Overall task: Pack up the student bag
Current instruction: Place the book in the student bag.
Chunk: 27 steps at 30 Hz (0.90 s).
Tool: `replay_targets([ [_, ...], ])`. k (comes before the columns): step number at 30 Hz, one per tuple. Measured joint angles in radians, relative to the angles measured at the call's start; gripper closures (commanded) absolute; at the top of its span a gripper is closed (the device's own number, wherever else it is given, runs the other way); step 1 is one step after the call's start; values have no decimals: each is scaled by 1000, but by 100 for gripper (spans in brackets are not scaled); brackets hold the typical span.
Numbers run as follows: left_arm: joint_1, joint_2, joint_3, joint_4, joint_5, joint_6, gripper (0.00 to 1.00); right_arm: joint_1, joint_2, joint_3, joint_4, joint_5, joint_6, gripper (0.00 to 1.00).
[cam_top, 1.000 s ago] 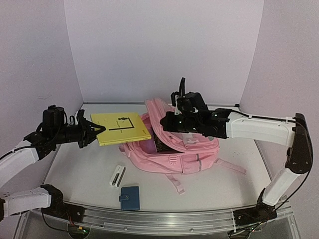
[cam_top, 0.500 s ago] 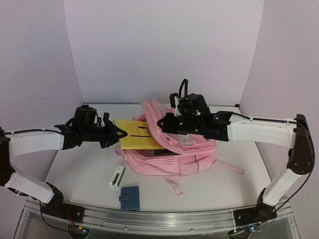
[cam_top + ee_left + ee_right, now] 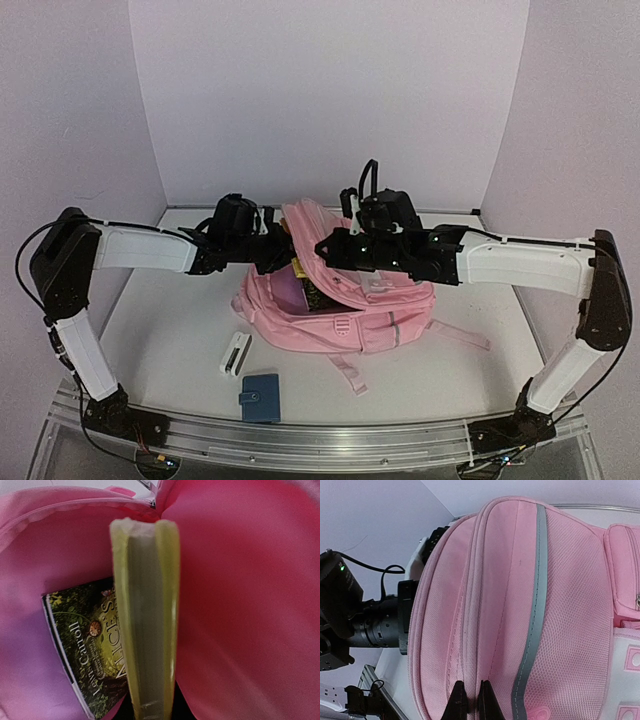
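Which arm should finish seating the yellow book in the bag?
Left. The left end effector grips the yellow book, edge-on inside the student bag beside the Alice paperback. The right end effector pinches the bag's flap, holding the mouth open; probably best left there.

The long left arm (image 3: 140,248) and the long right arm (image 3: 510,260) are made of smooth white tube parts with fat black joints between them. Thin black cables (image 3: 370,570) loop out beside the joints. Tiny green lights (image 3: 341,567) glow on the black wrist parts. The black right claw (image 3: 473,702) has two thin, flat fingers (image 3: 459,705). Each arm stands on a black foot (image 3: 105,408).
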Motion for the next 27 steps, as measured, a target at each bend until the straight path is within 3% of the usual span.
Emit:
replay_targets([
  [5, -16, 50, 42, -3, -9, 18, 58, 0, 0, -3, 6, 9, -3, 100],
  [8, -17, 50, 40, -46, -53, 64, 42, 1, -1, -9, 10, 12, -3, 100],
  [14, -16, -36, -23, -187, -148, 155, 19, 5, -13, -27, 27, 28, -6, 100],
  [22, -2, -318, -37, -349, -229, 308, 9, 6, -35, -41, 26, 52, -19, 100],
  [27, 112, -348, -37, -404, -202, 379, 9, 8, -36, -44, 21, 48, -31, 100],
])
